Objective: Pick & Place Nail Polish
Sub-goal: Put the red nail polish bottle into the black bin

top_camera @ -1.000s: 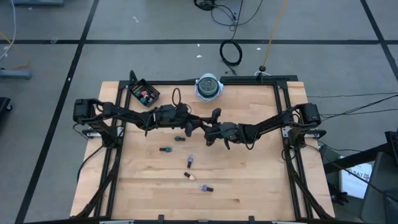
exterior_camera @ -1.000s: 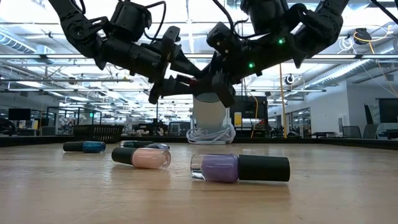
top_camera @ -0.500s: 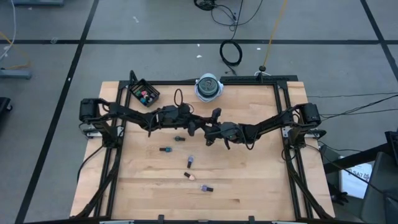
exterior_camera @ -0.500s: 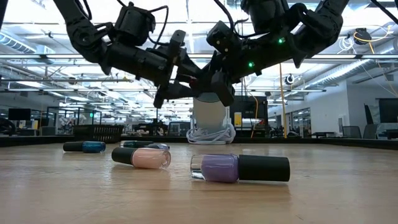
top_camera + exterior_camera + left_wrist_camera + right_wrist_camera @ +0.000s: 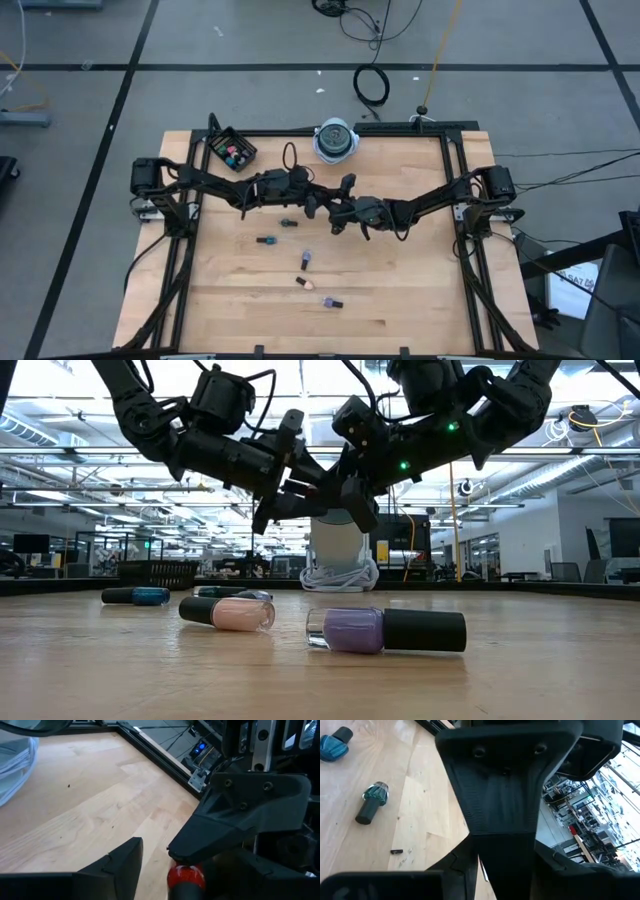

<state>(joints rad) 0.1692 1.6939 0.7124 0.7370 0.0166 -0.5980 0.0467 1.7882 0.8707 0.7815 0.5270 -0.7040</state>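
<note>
Handoff looks underway: left gripper [image 5: 318,203] has slid in against the right gripper [image 5: 335,212], jaws spread and easing narrower around the red nail polish bottle [image 5: 186,876] the right one pinches mid-table.

Looking down on the table [image 5: 400,300], a pale wood top inside a black frame. 5 nail polish bottles lie on their sides across the middle: a teal one [image 5: 288,223] nearest the arms, a blue one [image 5: 265,241] beside it, a purple one [image 5: 306,260] farther forward, then a pink one [image 5: 304,283] and a lilac one [image 5: 331,302] near the front. At the back left corner sits a small black box [image 5: 231,150] with bottles inside, and at the back edge a round white-and-blue disc [image 5: 336,140].
</note>
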